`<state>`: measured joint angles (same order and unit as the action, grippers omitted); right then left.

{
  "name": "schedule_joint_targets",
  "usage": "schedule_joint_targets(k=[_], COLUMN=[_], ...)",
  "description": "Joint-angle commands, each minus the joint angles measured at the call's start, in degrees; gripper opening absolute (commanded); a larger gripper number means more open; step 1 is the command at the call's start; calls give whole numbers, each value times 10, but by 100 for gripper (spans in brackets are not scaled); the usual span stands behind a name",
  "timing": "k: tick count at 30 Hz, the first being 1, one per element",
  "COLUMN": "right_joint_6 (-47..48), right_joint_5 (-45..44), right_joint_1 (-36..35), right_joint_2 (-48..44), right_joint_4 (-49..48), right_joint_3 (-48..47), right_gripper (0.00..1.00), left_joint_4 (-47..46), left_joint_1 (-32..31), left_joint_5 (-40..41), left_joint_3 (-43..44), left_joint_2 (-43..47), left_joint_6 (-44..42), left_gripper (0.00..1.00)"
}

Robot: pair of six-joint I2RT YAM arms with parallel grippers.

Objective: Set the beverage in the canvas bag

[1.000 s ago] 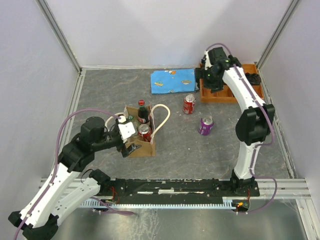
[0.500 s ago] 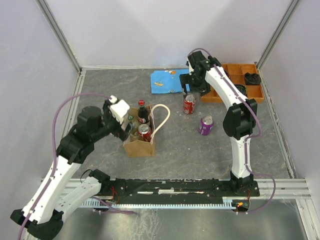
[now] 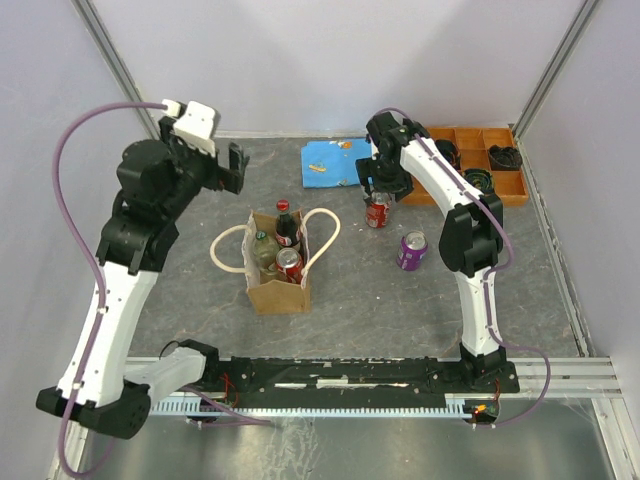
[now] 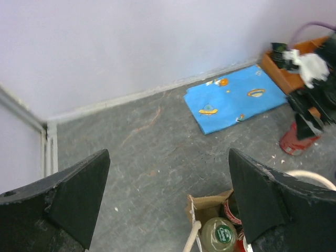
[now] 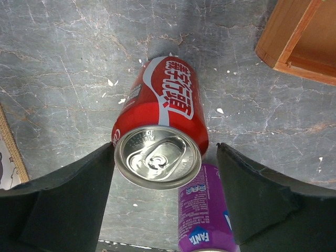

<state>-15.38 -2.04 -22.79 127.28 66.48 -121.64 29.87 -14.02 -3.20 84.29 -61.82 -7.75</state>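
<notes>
Left claw (image 4: pixel 167 202): spread wide, empty, aloft, apart from bag (image 3: pixel 277 292).
Right claw (image 5: pixel 160 184): spread, straddling upright red can (image 5: pixel 168 110).

The table (image 3: pixel 380 300) is grey with pale veins. The bag (image 3: pixel 277 292) is tan-brown with cream handles. The red can (image 5: pixel 160 131) has white lettering and a silver top. The purple can (image 3: pixel 411 250) stands lower right of it. The cloth (image 4: pixel 236 105) is blue with small orange motifs. The tray (image 3: pixel 500 130) is orange.
</notes>
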Motion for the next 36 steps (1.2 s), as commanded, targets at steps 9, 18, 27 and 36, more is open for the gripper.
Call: schedule_joint_targets(k=[9, 18, 27, 36], right_joint_6=[-1, -20, -65, -90], right_joint_5=[-4, 58, 129, 171], right_joint_1=[-2, -10, -28, -99], right_joint_2=[-34, -128, -216, -251], right_joint_4=[-6, 23, 12, -25], right_joint_3=[0, -107, -155, -186], right_gripper=[13, 0, 0, 0], left_joint_4=[4, 23, 89, 42], left_joint_1=[180, 183, 185, 202], left_joint_5=[-136, -191, -288, -246], left_joint_3=[-14, -88, -161, -169], left_joint_2=[-82, -51, 24, -25], left_joint_6=[161, 30, -132, 5], left_gripper=[100, 100, 99, 99])
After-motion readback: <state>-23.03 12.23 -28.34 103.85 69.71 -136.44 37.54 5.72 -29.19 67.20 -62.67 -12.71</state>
